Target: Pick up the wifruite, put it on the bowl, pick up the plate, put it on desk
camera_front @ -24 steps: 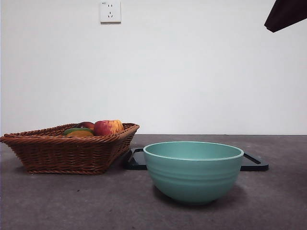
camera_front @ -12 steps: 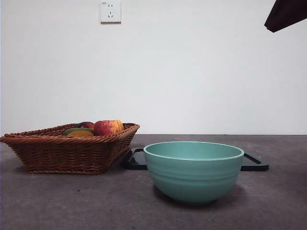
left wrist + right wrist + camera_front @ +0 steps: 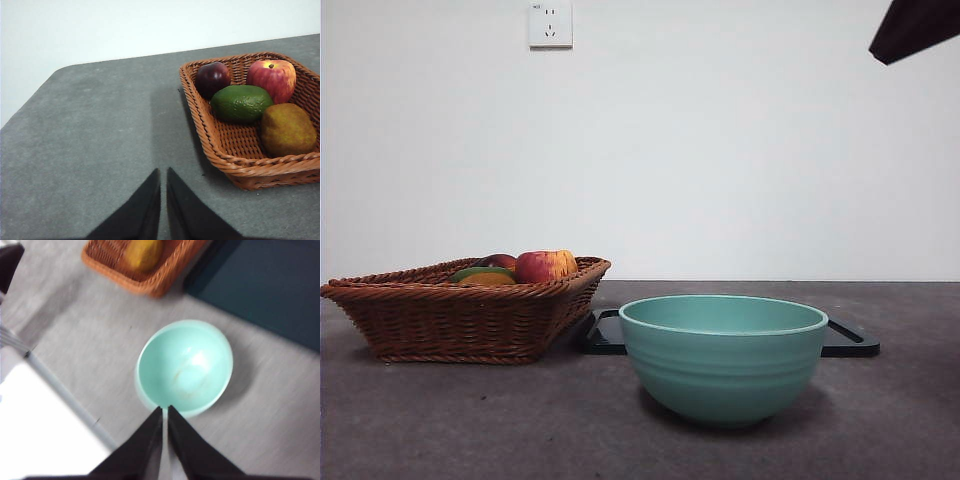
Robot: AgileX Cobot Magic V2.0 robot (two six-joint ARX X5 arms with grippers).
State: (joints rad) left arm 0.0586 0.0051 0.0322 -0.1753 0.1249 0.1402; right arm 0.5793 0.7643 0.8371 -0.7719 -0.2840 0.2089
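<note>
The wifruite point(image 3: 287, 129), small and brownish-orange, lies in the wicker basket point(image 3: 235, 160) beside a green fruit point(image 3: 241, 103). From the front only its top point(image 3: 488, 280) shows over the basket's rim. The teal bowl point(image 3: 723, 356) stands empty on the desk point(image 3: 520, 420), right of the basket. My left gripper point(image 3: 163, 172) is shut and empty, over bare desk beside the basket. My right gripper point(image 3: 165, 410) is shut and empty, high above the bowl point(image 3: 184, 367); that view is blurred. The plate is the black tray behind the bowl.
The basket point(image 3: 460, 320) also holds a red-and-yellow apple point(image 3: 271, 78) and a dark red fruit point(image 3: 212, 77). The shiny black tray point(image 3: 848, 340) lies behind the bowl. A dark arm tip point(image 3: 915, 28) pokes in at the top right corner.
The dark arm tip at the top right corner has shifted slightly upward. The basket, fruits and bowl have not moved.
</note>
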